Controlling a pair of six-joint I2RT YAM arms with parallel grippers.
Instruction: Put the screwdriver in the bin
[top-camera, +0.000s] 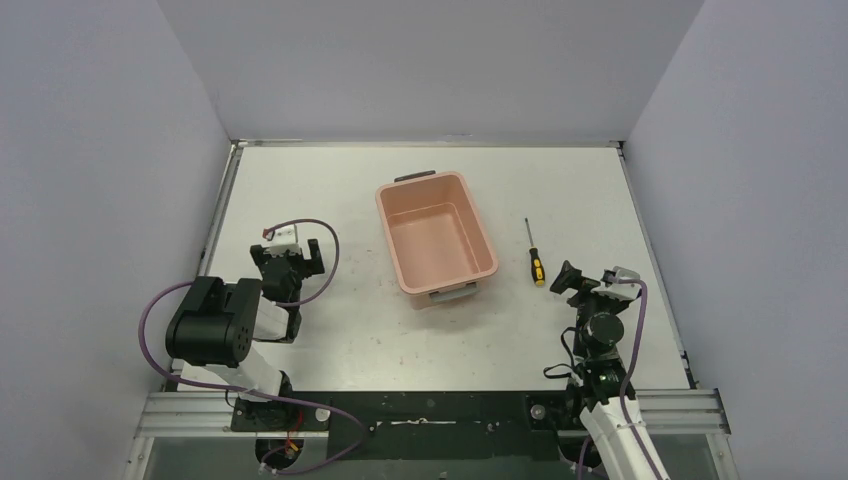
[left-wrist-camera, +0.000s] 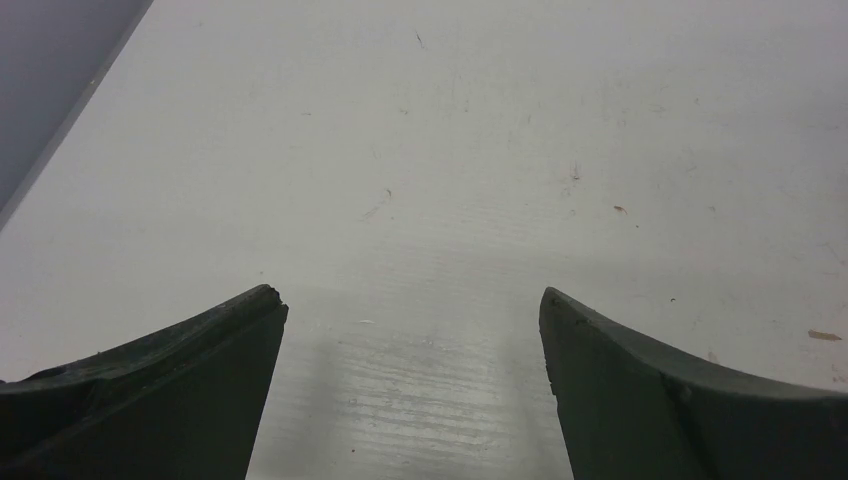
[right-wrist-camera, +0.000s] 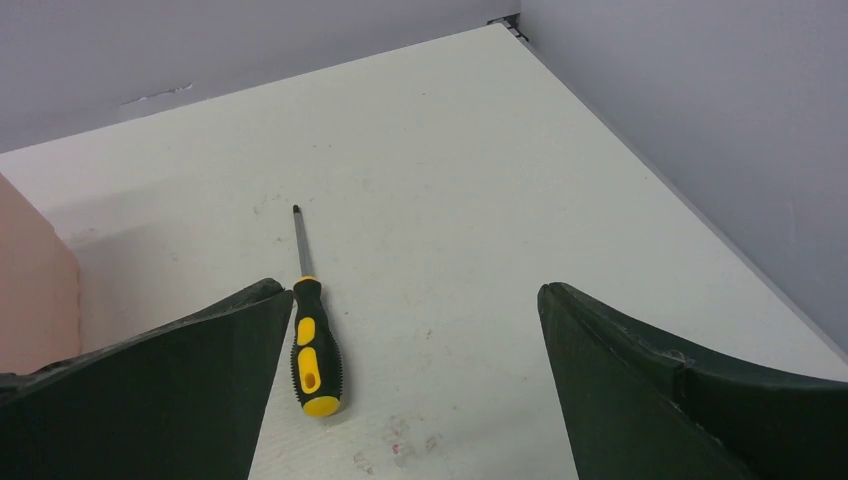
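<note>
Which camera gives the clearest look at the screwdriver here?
The right wrist view: the screwdriver lies close, whole, handle colours clear. The top external view shows it small, right of the bin. The left wrist view misses it.

On my feed the bin (top-camera: 437, 240) looks like smooth, slightly glossy plastic. The screwdriver (right-wrist-camera: 312, 350) has a ribbed rubbery handle and a dark metal shaft. The table (top-camera: 300, 180) is matt white and scuffed.
</note>
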